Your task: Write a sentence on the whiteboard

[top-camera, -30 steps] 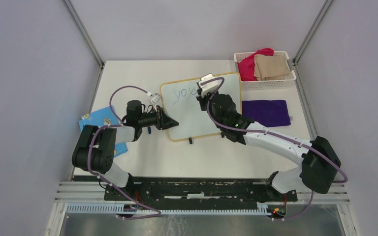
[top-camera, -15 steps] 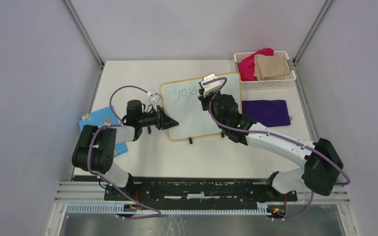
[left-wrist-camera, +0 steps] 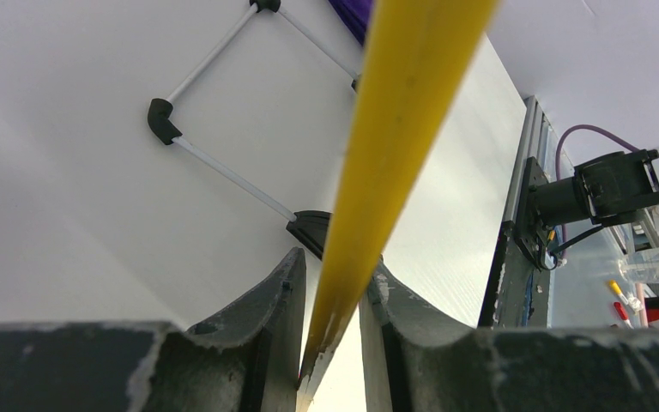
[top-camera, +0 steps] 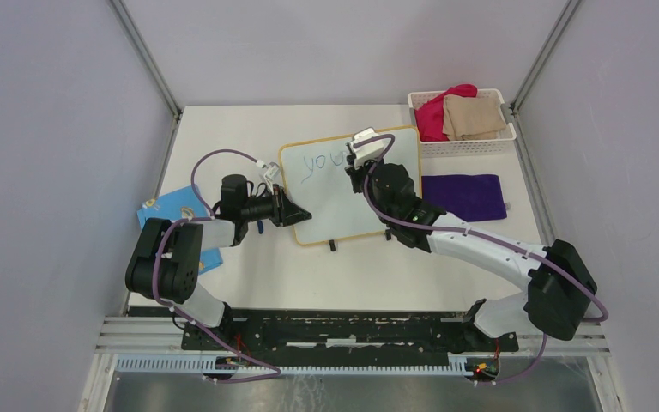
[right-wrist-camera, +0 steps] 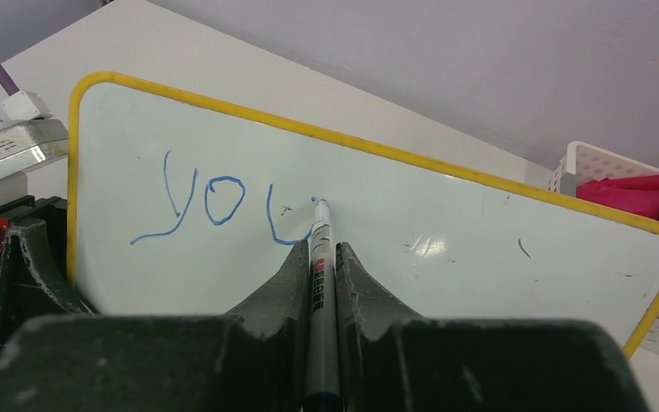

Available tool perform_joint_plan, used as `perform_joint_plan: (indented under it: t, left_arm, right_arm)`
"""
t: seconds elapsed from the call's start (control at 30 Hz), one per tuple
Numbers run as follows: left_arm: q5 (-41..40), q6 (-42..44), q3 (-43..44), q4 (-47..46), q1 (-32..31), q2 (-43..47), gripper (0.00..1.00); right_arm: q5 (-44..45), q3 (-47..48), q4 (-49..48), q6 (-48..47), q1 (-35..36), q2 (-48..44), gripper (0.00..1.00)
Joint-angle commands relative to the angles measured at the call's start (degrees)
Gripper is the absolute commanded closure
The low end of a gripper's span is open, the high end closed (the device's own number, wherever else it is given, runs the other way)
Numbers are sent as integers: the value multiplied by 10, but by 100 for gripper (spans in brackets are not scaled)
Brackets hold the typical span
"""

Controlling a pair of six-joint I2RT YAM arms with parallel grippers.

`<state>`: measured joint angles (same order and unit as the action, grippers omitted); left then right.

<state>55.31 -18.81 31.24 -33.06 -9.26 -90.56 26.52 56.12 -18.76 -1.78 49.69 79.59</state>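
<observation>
Blue ink is forming only the first word of the sentence (right-wrist-camera: 223, 202), in the upper left part of the whiteboard (top-camera: 343, 210), which is standing tilted on the table (top-camera: 249, 129) between my two arms. I am pinching a marker (right-wrist-camera: 320, 300) in my right gripper (right-wrist-camera: 316, 257), jaws narrowed tight around its barrel. Its tip is resting against the whiteboard at the top of the last stroke of the "u". My left gripper (left-wrist-camera: 330, 287) is clamping the whiteboard's yellow rim (left-wrist-camera: 395, 112) at its left edge, bracing it. Bare white surface is stretching away to the right of the tip, along the whiteboard's long axis. I judge the next word is calling for a lift and a short shift rightward, away from my left gripper.
</observation>
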Motion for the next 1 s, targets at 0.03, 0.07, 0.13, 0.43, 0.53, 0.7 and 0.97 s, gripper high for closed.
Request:
perform_joint_plan:
  t: [0.03,0.07,0.13,0.43,0.53,0.7,0.97]
  left_arm:
    - [-44,51,7,31,-5,2,66]
    - [-44,51,7,31,-5,3,66]
    - [-44,51,7,31,-5,3,66]
    - [-44,53,8,34,-7,4,66]
    - [-45,54,9,35,-7,3,66]
    - [-47,56,9,39,-8,3,66]
    - [-48,57,10,41,-8,3,66]
  right_arm:
    - [-9,24,-31,1,-4,2,100]
    - [-10,25,-32,2,-4,3,100]
    - [-11,26,-33,3,-3,4,100]
    - [-8,27,-26,3,-6,10,100]
    - [-7,23,-24,4,-7,10,100]
    - [-6,11,-22,9,-9,7,100]
    - [-9,-16,-21,17,-10,-7,100]
